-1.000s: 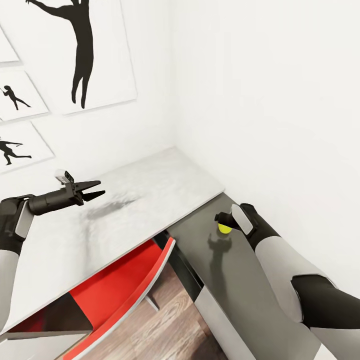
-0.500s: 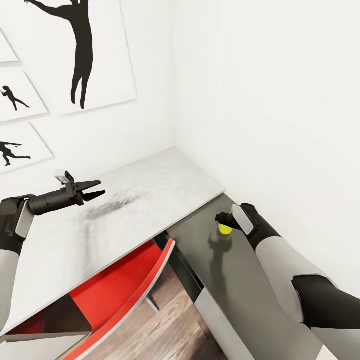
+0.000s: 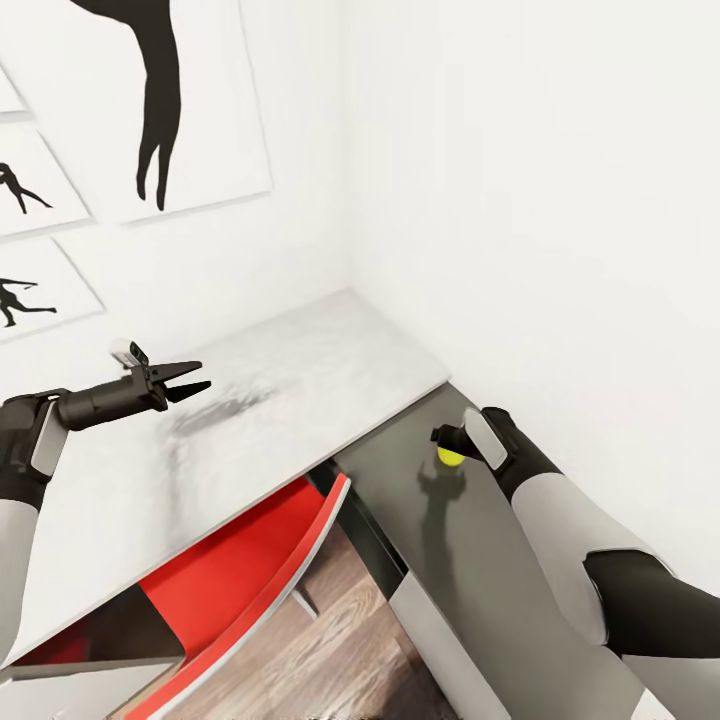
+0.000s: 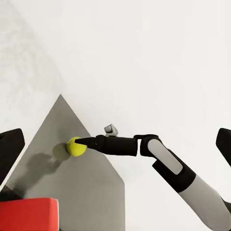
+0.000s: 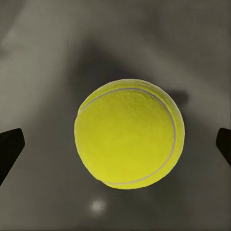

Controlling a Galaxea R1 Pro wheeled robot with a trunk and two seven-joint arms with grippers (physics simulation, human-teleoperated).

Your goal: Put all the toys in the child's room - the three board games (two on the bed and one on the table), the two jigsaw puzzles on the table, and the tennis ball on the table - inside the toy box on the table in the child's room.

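Note:
The tennis ball (image 3: 450, 457), small and yellow-green, rests on the table's lower dark grey wing (image 3: 470, 560), near the wall. My right gripper (image 3: 443, 440) hovers just over it, open; in the right wrist view the ball (image 5: 129, 134) sits between the wide-spread fingers (image 5: 9, 147) without touching them. The left wrist view shows the right gripper's tip (image 4: 83, 141) at the ball (image 4: 76, 147). Over the table's pale grey top (image 3: 300, 370) my left gripper (image 3: 203, 375) hangs open, holding nothing.
A red chair (image 3: 240, 570) is tucked under the pale top, over wood-plank floor (image 3: 330, 650). White walls close the corner behind and to the right of the table. Black silhouette pictures (image 3: 170, 110) hang on the left wall.
The head camera has shifted slightly, so the wall pictures sit a little differently in the picture. Both arms have moved slightly with it, and the ball has held its place.

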